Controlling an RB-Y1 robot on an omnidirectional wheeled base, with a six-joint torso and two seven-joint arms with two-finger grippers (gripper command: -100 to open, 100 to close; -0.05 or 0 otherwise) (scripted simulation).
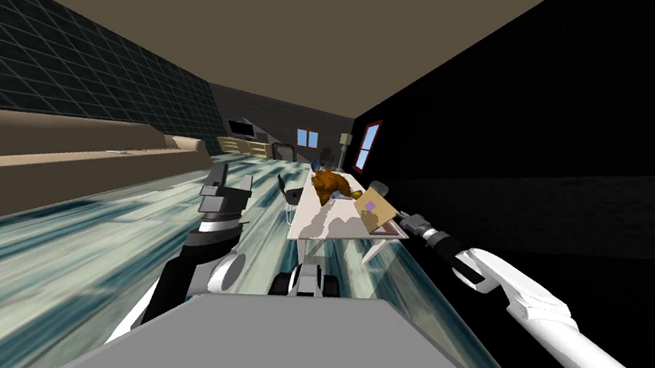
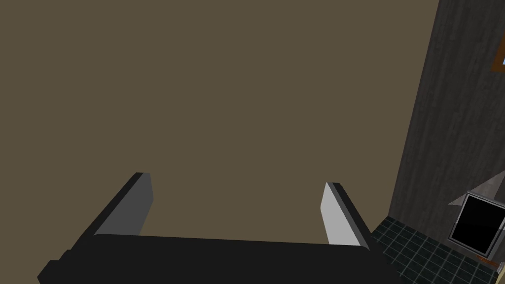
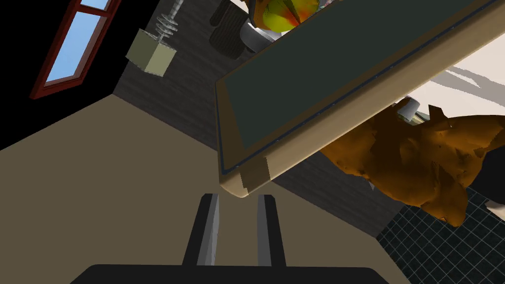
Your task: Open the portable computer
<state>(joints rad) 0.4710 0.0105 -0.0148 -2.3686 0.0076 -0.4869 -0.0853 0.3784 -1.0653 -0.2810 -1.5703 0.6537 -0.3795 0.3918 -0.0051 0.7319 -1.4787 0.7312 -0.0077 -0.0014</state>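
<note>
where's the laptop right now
In the head view the laptop sits partly open on the near right corner of the white table, with a brown lumpy thing just beyond it and the right hand at its lid's edge.

Head view dim, rolled, very wide lens: walls point(image 1: 62, 43) and ceiling point(image 1: 260, 21) splay to corners, floor point(image 1: 61, 239) texture stretched into blue-white streaks toward lower left. On right, black area point(image 1: 603, 94) with no shading. Top of bench point(image 1: 308, 211) is brightest patch, pale, crossed by soft grey shadows. At far end, far windows point(image 1: 307, 138) and red-framed window point(image 1: 368, 145) glow flat blue. Right wrist view: red-framed window bright sky-blue, ceiling even brown, grey shadow bands on bench top. Left wrist view: ceiling even brown; left claw point(image 2: 236, 180) has one finger pale-lit, other in shade.
</note>
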